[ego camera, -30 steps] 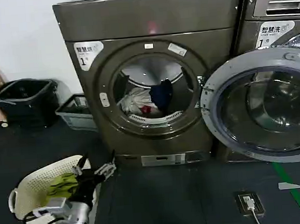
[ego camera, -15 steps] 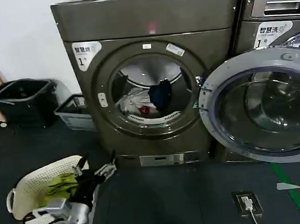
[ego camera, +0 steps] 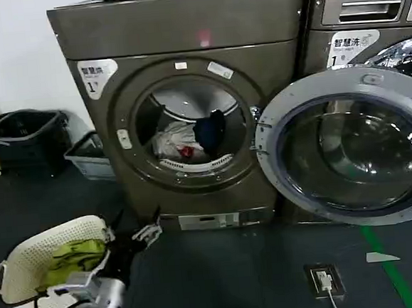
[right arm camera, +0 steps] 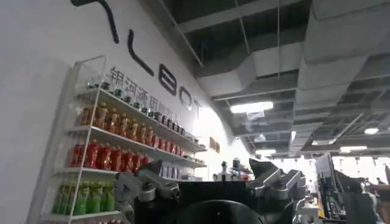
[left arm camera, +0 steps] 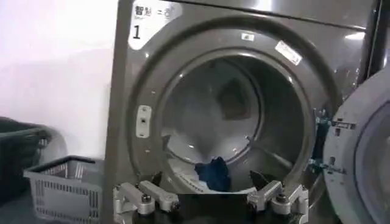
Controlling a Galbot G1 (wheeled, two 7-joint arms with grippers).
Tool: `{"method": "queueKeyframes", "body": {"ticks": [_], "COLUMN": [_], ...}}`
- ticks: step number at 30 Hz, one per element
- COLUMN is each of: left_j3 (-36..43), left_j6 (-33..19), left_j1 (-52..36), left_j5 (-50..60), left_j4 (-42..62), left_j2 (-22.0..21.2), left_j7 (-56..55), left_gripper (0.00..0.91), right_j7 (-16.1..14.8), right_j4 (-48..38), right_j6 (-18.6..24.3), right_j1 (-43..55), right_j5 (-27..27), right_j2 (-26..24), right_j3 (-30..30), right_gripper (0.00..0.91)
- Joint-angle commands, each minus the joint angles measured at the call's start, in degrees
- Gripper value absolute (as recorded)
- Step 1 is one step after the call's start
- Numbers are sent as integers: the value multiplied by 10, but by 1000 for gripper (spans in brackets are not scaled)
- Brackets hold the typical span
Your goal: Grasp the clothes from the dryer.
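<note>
Head view: clothes [ego camera: 187, 140] lie in the open dryer [ego camera: 188, 105]. Left gripper [ego camera: 137, 234], fingers spread and empty, hovers low before it. Right gripper [right arm camera: 210, 189] spread, empty, facing away.

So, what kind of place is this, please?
Probably a laundry room set up inside a larger hall: the bronze-grey dryer with clothes in its drum, an LG machine beside it, and a white laundry basket on the dark floor.

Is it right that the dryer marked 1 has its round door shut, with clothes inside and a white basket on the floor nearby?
Not quite: the dryer's door is swung wide open, as the head view shows. The clothes do lie inside, and the white basket sits nearby.
</note>
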Motion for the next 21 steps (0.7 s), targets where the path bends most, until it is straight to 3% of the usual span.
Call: {"method": "queueKeyframes", "body": {"ticks": [1, 21], "left_j3": [-1, -2], "left_j6": [0, -1], "left_j1": [-1, 0], "left_j5": [0, 0], "left_j4": [1, -5], "left_j2": [-2, -2], "left_j7": [1, 3], "left_gripper": [907, 907], "right_j7": [0, -18], "right_j4": [0, 4], "right_j6": [1, 29], "right_j1": [0, -1], "right_j5": [0, 13], "right_j2": [0, 1], "right_j3": [0, 4], "right_gripper": [907, 907]}}
